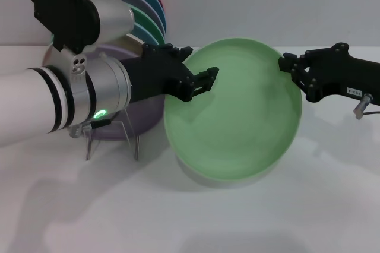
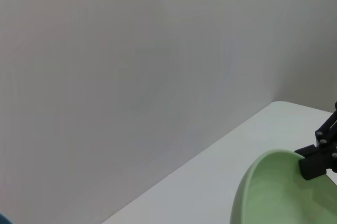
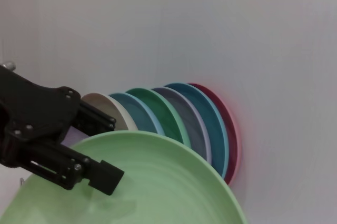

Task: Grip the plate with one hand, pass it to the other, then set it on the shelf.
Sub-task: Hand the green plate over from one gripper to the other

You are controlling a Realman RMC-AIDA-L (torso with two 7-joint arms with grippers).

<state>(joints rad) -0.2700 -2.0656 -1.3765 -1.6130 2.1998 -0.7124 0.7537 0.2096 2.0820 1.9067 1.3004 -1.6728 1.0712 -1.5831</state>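
Observation:
The light-green plate (image 1: pixel 237 110) hangs tilted above the white table, its hollow face toward me. My right gripper (image 1: pixel 290 70) is shut on its right rim and carries it; the left wrist view shows that grip (image 2: pixel 313 163) on the plate (image 2: pixel 274 192). My left gripper (image 1: pixel 205 82), on the arm with the green light, is at the plate's left rim. In the right wrist view its jaws (image 3: pixel 108 148) stand open, one finger behind the rim and one over the plate's inner face (image 3: pixel 158 187).
A metal wire stand (image 1: pixel 110 137) at the back left holds a purple plate (image 1: pixel 145 119), just behind my left arm. A row of upright coloured plates (image 1: pixel 148 15) stands against the back wall and also shows in the right wrist view (image 3: pixel 179 119).

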